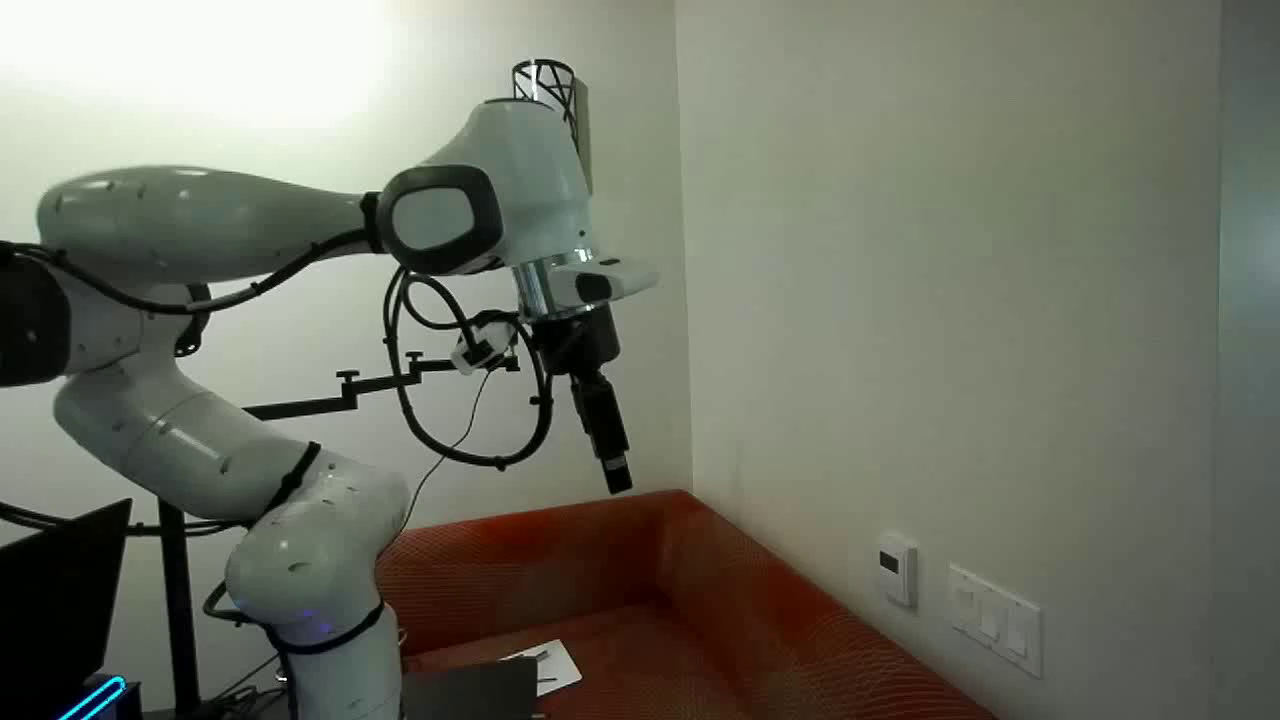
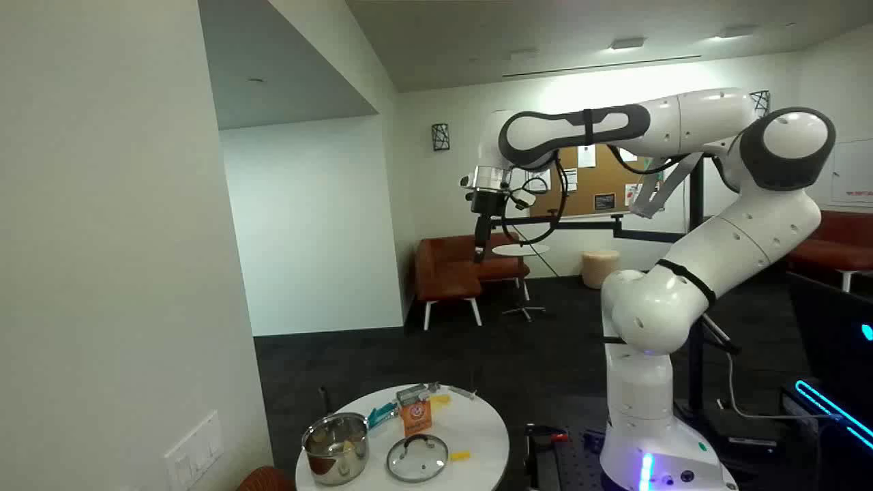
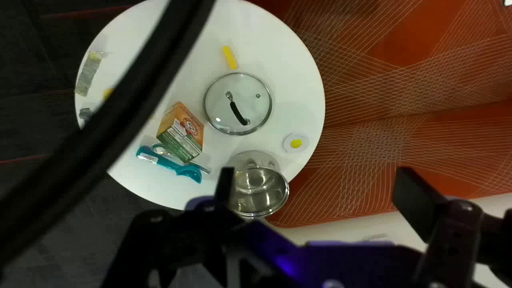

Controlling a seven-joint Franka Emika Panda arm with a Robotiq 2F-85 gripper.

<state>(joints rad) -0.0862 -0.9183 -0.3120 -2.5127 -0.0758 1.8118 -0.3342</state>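
Observation:
My gripper [image 3: 315, 172] is open, its black fingers wide apart with nothing between them. In both exterior views it hangs high in the air, pointing down. Well below it stands a round white table [image 3: 288, 72]. On the table are a shiny steel pot [image 3: 262, 192], a glass lid [image 3: 238, 103] with a dark handle and an orange-and-green box [image 3: 182, 130]. A teal scoop [image 3: 166, 162] lies beside the box. Near the table's edge is a white disc with a yellow middle [image 3: 296, 143]. In the wrist view, the left finger partly overlaps the pot.
A red sofa [image 1: 520, 560] runs along the walls. A thick black cable [image 3: 132, 92] crosses the wrist view, hiding part of the table. Also on the table are a yellow strip [image 3: 229, 57] and a grey strip [image 3: 87, 78]. A black screen [image 1: 60, 590] stands near the arm's base.

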